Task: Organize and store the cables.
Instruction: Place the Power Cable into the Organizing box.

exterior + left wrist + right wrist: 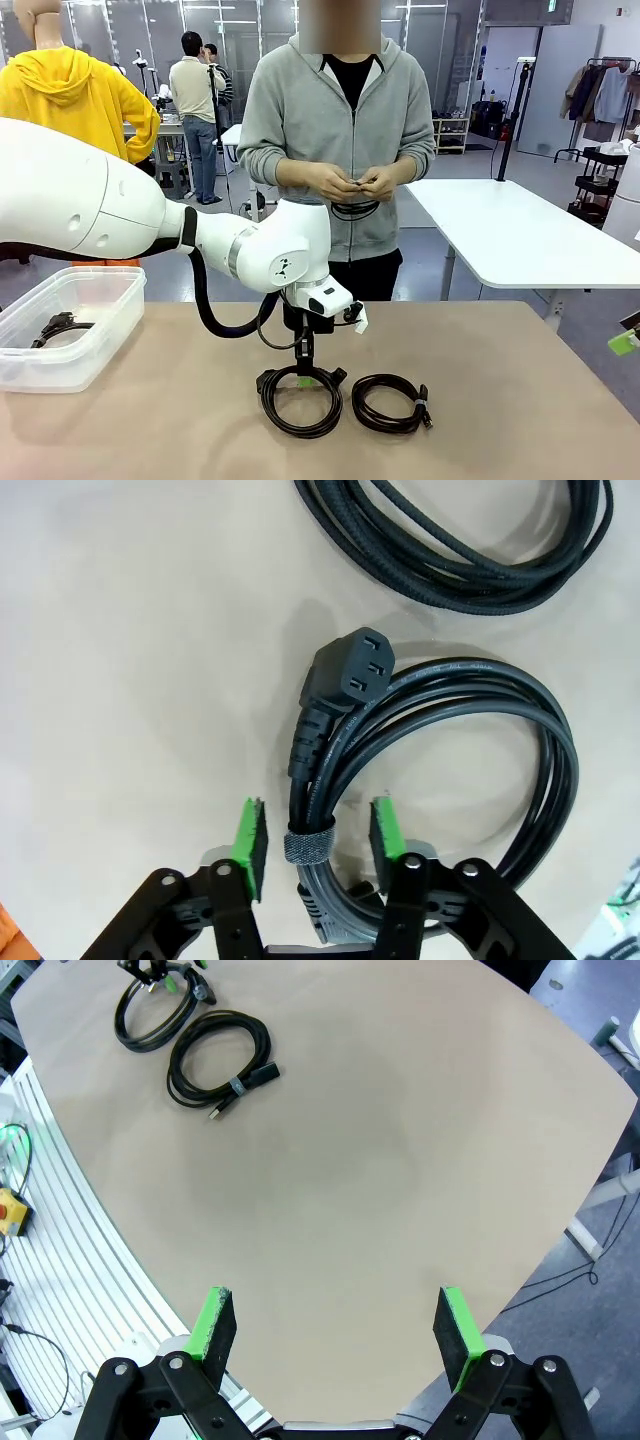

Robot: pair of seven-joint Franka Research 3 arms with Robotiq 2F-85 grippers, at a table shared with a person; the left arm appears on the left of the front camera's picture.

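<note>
The left end effector (305, 381) stands straight down over the far side of the thick power cord coil (300, 400), which lies flat on the table (520, 400) just in front of the robot. In the left wrist view its two green pads (250, 835) straddle the bundled strands right at the grey hook-and-loop strap (308, 844). The jaws are open, with a sliver of bare table showing on each side of the cord, so nothing is gripped yet.

At that spot the strands run away from the wrist toward the moulded socket plug (350, 670), crosswise to the line on which the pads close. That looks like a sound alignment for pinching the bundle at the strap.

A thinner coiled cable (390, 403) lies just beside it, toward the robot's right and apart from it.

The right end effector (335, 1325) is wide open and empty above the table's edge, well apart from both coils, so the left arm is clearly the nearer one.

The clear plastic bin (70, 340), with one cable (60, 326) already inside, sits to the left.
</note>
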